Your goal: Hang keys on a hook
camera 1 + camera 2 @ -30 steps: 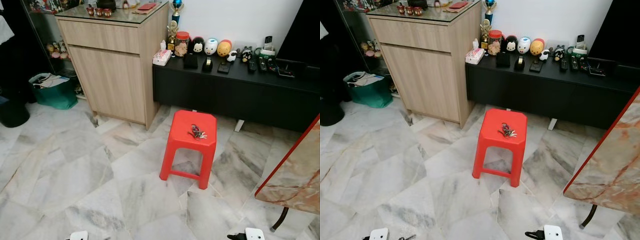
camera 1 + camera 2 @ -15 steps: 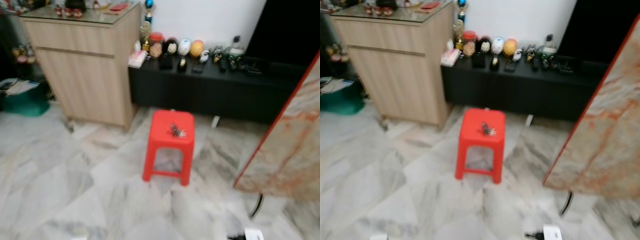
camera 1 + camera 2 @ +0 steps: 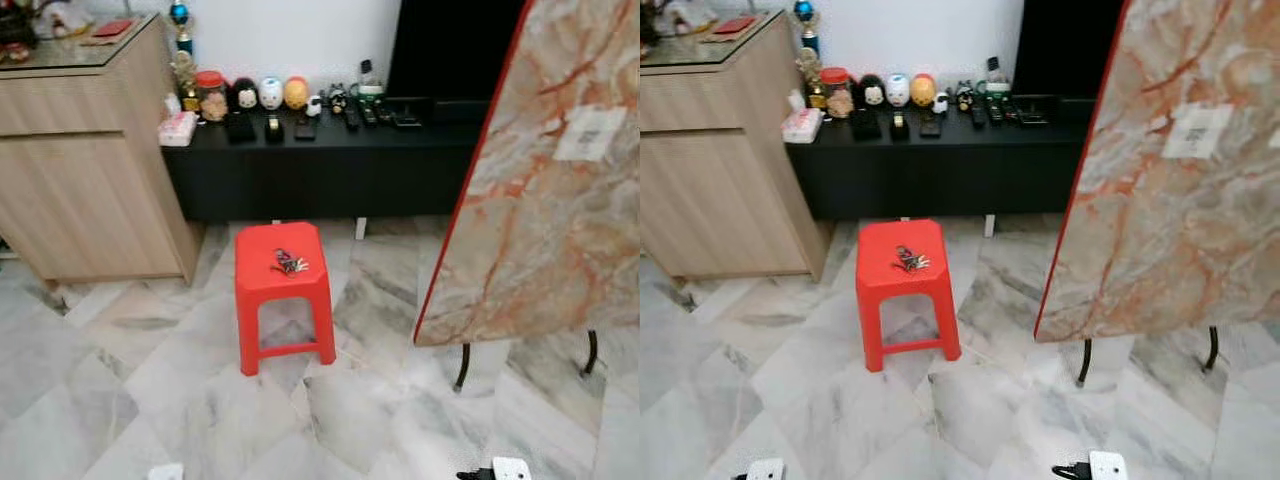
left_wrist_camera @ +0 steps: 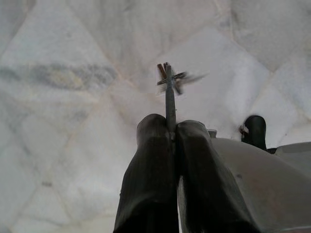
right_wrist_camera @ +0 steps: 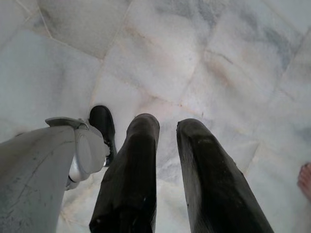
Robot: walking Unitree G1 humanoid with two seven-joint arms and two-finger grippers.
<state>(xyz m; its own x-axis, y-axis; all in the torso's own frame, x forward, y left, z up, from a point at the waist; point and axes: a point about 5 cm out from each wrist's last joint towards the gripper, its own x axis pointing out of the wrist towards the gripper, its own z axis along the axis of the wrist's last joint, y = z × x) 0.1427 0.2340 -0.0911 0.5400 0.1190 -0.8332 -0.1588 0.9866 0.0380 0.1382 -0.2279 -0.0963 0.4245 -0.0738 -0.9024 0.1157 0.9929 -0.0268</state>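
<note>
A tilted marble-patterned tabletop with a red edge [image 3: 540, 170] stands right of a red plastic stool [image 3: 281, 290] bearing a key bunch [image 3: 288, 263], while the left gripper [image 4: 170, 127] pinches another key [image 4: 169, 92] above the floor for carrying; the right gripper [image 5: 165, 127] hangs spread, empty.

Head high, wrists floorward

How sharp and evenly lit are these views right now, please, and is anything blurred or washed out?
Left and right eye views: slightly blurred by motion but evenly lit, the keys on the red stool still discernible, faint sheen on the marble floor. Left wrist view: the fingers are clear, but the keys pinched between them smear at the tip. Right wrist view: soft, pale floor, dark fingers with little detail.
</note>
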